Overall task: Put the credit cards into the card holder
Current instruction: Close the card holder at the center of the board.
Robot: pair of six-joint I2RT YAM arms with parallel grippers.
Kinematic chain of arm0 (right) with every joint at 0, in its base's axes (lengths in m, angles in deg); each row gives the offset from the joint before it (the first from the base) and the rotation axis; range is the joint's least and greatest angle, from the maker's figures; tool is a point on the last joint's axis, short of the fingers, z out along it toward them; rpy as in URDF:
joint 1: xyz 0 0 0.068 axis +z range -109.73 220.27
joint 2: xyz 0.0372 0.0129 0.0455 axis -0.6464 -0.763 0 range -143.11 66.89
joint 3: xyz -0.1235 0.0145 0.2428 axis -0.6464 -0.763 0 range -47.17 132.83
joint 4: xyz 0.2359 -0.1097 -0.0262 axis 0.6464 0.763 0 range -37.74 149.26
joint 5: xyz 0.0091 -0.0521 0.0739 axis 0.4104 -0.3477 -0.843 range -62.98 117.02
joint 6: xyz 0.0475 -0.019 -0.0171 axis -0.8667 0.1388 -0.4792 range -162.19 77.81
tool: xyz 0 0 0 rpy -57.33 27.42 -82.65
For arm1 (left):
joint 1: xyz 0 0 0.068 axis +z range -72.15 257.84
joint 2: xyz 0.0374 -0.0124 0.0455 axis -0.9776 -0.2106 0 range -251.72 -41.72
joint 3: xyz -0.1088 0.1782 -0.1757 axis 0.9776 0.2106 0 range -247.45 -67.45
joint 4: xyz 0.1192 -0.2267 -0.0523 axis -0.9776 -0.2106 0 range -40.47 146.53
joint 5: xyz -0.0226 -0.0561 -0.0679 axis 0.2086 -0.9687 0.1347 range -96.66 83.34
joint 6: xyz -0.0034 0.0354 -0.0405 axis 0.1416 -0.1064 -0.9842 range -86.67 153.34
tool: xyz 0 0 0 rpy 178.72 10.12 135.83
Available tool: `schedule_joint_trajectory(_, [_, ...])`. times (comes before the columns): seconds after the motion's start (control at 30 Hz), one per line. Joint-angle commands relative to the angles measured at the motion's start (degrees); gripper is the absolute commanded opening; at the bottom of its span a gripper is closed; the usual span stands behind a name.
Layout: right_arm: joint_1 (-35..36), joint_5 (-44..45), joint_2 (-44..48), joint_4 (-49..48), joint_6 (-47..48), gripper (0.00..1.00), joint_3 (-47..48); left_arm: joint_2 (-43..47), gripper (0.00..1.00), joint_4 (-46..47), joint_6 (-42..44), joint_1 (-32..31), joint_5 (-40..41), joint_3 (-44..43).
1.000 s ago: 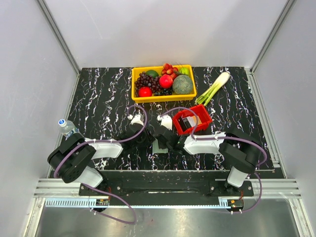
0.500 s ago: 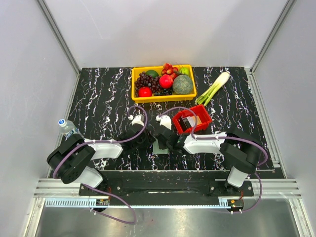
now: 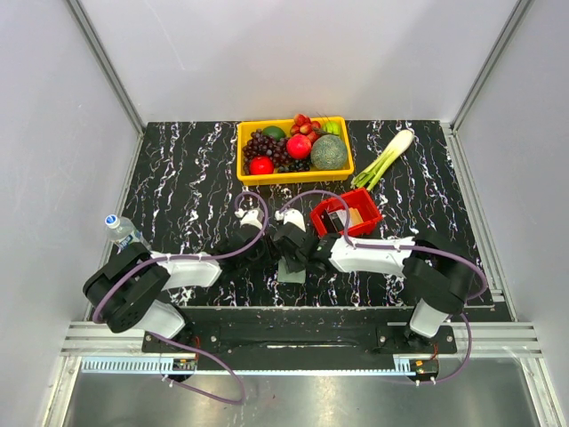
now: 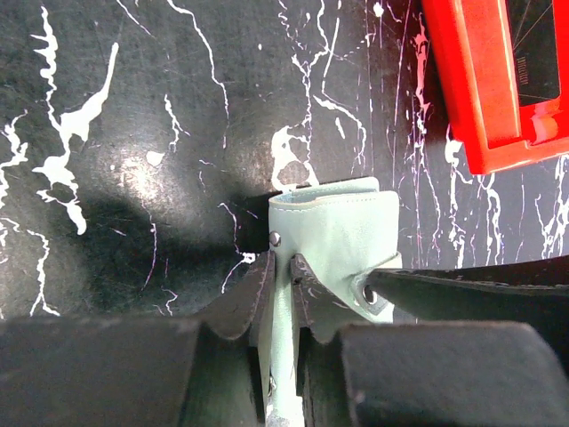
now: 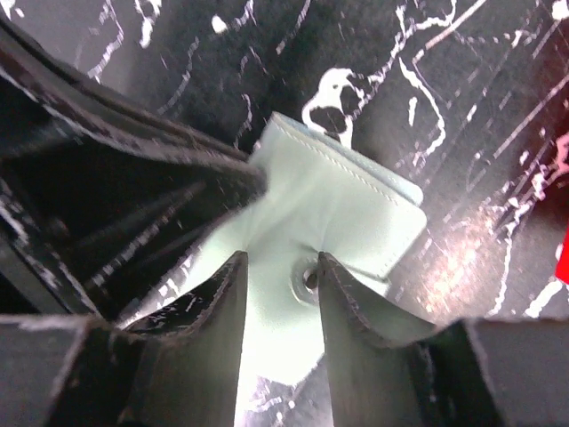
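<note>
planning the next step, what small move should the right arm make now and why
Probably lift the right pincer away toward the red basket: its jaws stand open over the card holder, the left pincer pinches it, and a dark card lies in that basket.

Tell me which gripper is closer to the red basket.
Right. The right gripper sits over the card holder on the side facing the red basket; the left gripper pinches it from the far side.

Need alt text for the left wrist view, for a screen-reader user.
Left gripper pinches a fold of the pale green card holder on the black marbled table. A corner of a red basket shows at upper right.
</note>
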Motion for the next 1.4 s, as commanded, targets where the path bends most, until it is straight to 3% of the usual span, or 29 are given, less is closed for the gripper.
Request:
schedule_joint_trajectory(0.0, [-1.6,-2.9,3.6,10.7,2.1,0.44,1.9,2.3,0.11,-0.4,0.2,0.4,1.9,0.1])
schedule_joint_trajectory(0.17, [-3.4,-3.5,8.3,15.0,1.1,0.48,2.4,3.0,0.13,0.1,-0.1,0.5,1.8,0.7])
schedule_joint_trajectory(0.4, [-4.5,-7.2,17.1,14.7,-3.5,0.54,-5.2,5.5,0.36,0.7,0.1,0.4,1.1,2.0])
schedule_joint_trajectory(0.57, [-4.6,-9.2,16.6,14.8,-2.3,0.53,-1.8,6.8,0.4,2.3,-1.0,0.3,-0.7,3.9])
schedule_joint_trajectory(0.77, [-5.4,-5.7,12.6,19.0,-9.0,0.53,0.4,6.8,0.41,3.1,-3.1,-1.9,-1.8,5.6])
schedule_joint_trajectory(0.93, [-10.7,-18.7,14.6,9.5,-13.0,0.54,-7.2,6.5,0.42,6.3,-4.9,-2.6,-2.7,8.6])
schedule_joint_trajectory(1.07, [-11.0,-25.5,11.2,4.6,-12.8,0.56,-7.3,5.9,0.42,6.9,-5.3,-3.5,-2.7,8.5])
schedule_joint_trajectory(1.37, [-13.3,-30.0,5.7,-2.4,-11.8,0.57,-5.6,3.9,0.38,9.2,-8.1,-5.5,-2.5,8.4])
